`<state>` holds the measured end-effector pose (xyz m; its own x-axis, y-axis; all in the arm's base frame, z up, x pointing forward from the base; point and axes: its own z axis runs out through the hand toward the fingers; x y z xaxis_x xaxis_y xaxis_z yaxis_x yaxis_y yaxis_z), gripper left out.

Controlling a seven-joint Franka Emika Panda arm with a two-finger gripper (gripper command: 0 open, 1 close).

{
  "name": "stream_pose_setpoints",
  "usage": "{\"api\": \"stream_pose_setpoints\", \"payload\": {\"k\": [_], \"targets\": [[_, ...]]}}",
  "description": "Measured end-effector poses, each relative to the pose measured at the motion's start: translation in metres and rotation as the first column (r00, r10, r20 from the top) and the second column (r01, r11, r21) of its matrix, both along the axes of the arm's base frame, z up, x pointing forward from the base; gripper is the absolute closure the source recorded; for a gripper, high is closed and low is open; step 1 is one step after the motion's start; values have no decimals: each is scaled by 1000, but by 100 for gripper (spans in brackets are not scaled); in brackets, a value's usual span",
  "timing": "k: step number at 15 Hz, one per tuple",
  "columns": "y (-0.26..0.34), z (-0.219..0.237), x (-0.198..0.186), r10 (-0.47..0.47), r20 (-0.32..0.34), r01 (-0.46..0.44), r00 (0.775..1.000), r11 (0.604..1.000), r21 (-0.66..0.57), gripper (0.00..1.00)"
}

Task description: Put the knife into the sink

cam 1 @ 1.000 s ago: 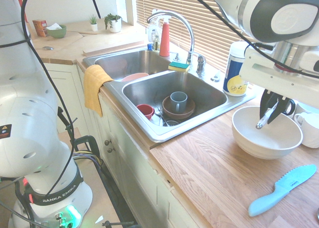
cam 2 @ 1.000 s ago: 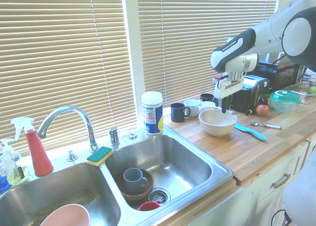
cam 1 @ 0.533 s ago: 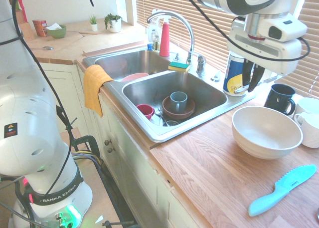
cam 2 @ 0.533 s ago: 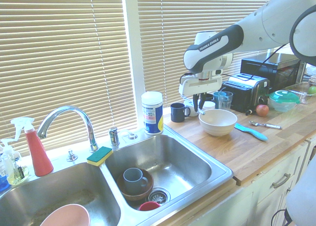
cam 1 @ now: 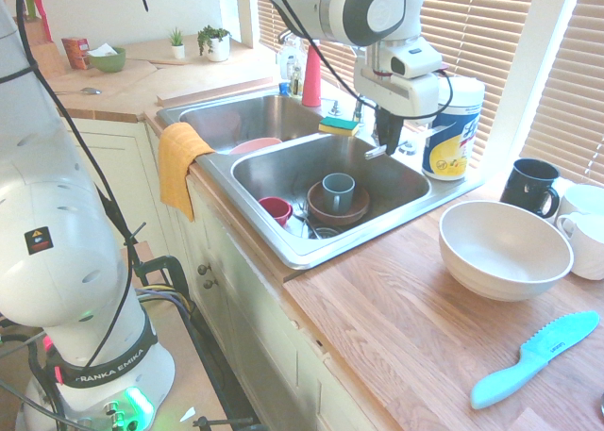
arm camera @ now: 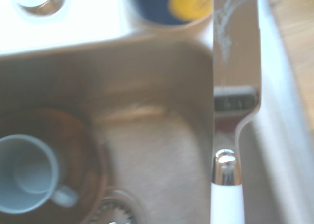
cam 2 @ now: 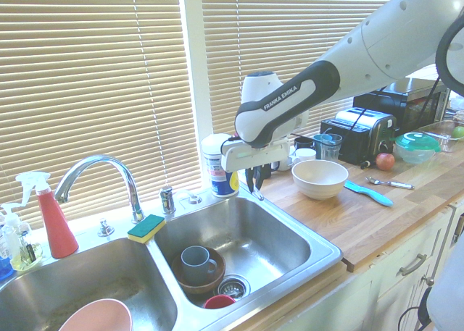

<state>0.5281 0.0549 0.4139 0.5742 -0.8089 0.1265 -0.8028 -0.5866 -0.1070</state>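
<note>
1. Wrist view, nearest the lens: the slim table knife with a silver blade and white handle (arm camera: 236, 62) hangs over the stainless steel double-basin sink (cam 2: 272, 233), at the basin beside the wooden counter. The black-fingered gripper (cam 2: 254, 177) is clamped on it. Keep that grip firm and the wrist steady, as so slim a piece could twist.
2. Below, the grey-blue mug (arm camera: 24, 175) sits in the brown bowl (arm camera: 81, 153). I'd aim for the bare basin floor beside them, lower until the knife is near the bottom, then part the fingers gently; a high drop could make it bounce.
3. By the rim stands the white wipes canister with a blue and yellow label (cam 1: 453, 134). Move inward from it before descending, so neither blade nor handle catches the edge.
4. Farther along, the green and yellow sponge (cam 2: 146, 228) and curved chrome faucet (cam 2: 136, 200) call for no approach.
</note>
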Motion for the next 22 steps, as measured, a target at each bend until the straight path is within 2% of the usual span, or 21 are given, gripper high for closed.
{"api": "stream_pose_setpoints", "payload": {"k": [4,10,18,22], "targets": [[51,-46,-7,6,-12,-6,1000,1000,-3,100],[75,-111,-5,10,-32,-10,999,1000,10,100],[72,-191,-4,17,-70,-16,997,1000,19,100],[73,-215,6,20,-83,-18,996,999,27,100]]}}
